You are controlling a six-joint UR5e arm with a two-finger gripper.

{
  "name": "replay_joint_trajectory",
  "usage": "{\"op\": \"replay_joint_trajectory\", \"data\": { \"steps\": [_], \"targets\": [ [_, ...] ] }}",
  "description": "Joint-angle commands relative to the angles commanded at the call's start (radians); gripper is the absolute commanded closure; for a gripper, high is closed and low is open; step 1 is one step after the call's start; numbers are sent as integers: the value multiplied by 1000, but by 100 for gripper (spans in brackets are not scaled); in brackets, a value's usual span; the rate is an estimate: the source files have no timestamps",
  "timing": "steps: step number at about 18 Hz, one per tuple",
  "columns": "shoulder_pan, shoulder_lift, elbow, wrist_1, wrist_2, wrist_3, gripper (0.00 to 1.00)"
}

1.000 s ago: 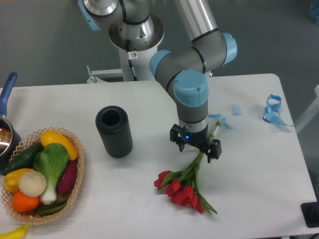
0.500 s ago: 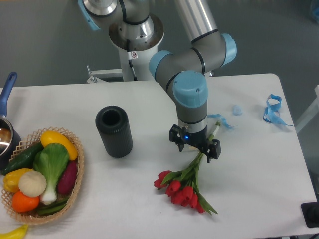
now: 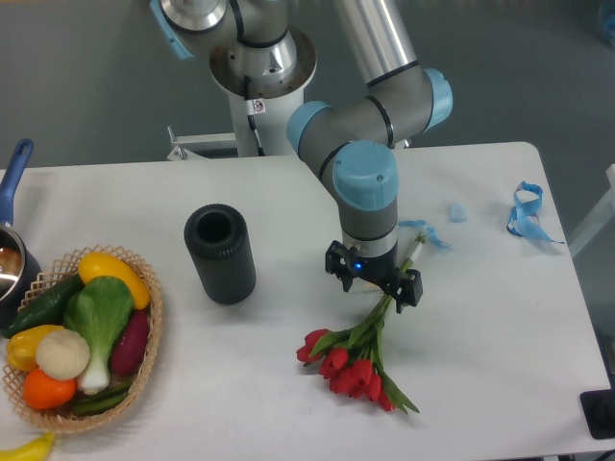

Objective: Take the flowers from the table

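Observation:
The flowers (image 3: pixel 352 369), red tulips with green leaves, lie on the white table (image 3: pixel 259 384) at the front centre right. Their long green stems run up and right, under my gripper. My gripper (image 3: pixel 373 277) points straight down over the stems, low over the table. Its two black fingers (image 3: pixel 333 260) stand wide apart, one on each side of the stems, so it is open. The wrist hides the part of the stems between the fingers. The flowers rest on the table.
A black cylinder (image 3: pixel 220 254) stands left of the gripper. A wicker basket (image 3: pixel 146 360) of vegetables sits at the front left, with a blue-handled pot (image 3: pixel 10 252) behind it. Blue ribbon scraps (image 3: pixel 526 216) lie at the far right and behind the gripper.
The gripper has hardly moved over the stems. The flowers have not moved.

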Motion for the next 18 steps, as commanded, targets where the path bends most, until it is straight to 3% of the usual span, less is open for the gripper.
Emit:
{"op": "replay_joint_trajectory", "data": {
  "steps": [2, 9, 12, 18],
  "targets": [
    [-2, -29, 0, -2, 2, 26, 0],
    [0, -34, -15, 2, 5, 29, 0],
    [2, -71, -11, 37, 5, 29, 0],
    [2, -94, -3, 43, 5, 41, 0]
  ]
}}
